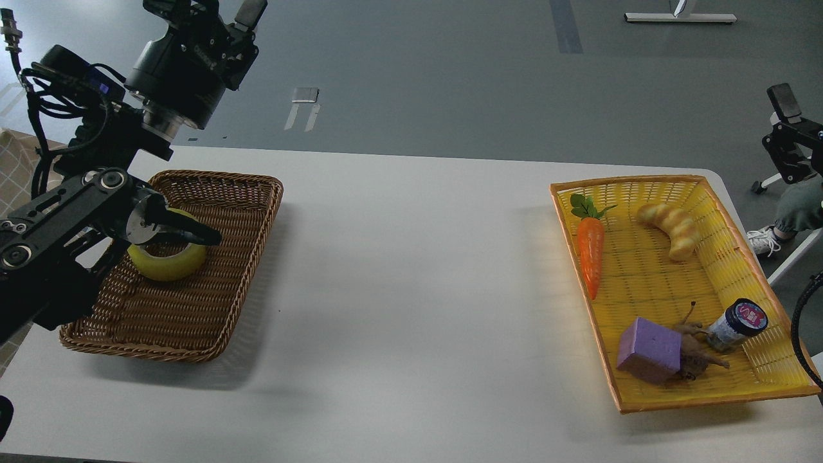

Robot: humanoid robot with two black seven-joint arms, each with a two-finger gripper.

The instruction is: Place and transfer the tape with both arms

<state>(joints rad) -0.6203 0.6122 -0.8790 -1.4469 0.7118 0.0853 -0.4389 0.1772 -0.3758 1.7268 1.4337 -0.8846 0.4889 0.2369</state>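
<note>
Yellow translucent tape point(168, 257), pale core, flat in wicker basket point(212, 283).

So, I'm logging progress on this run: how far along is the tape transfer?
Now: the tape lies in the brown wicker basket, partly hidden by my left arm. In hand: nothing; the left gripper is raised above the basket, and the right gripper sits at the far right. Left: from one picture I cannot tell whether this is start or finish.

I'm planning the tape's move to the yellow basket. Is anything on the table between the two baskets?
Nothing visible. The table is bare there; the tape need only clear the rims of the wicker basket and the yellow basket.
</note>
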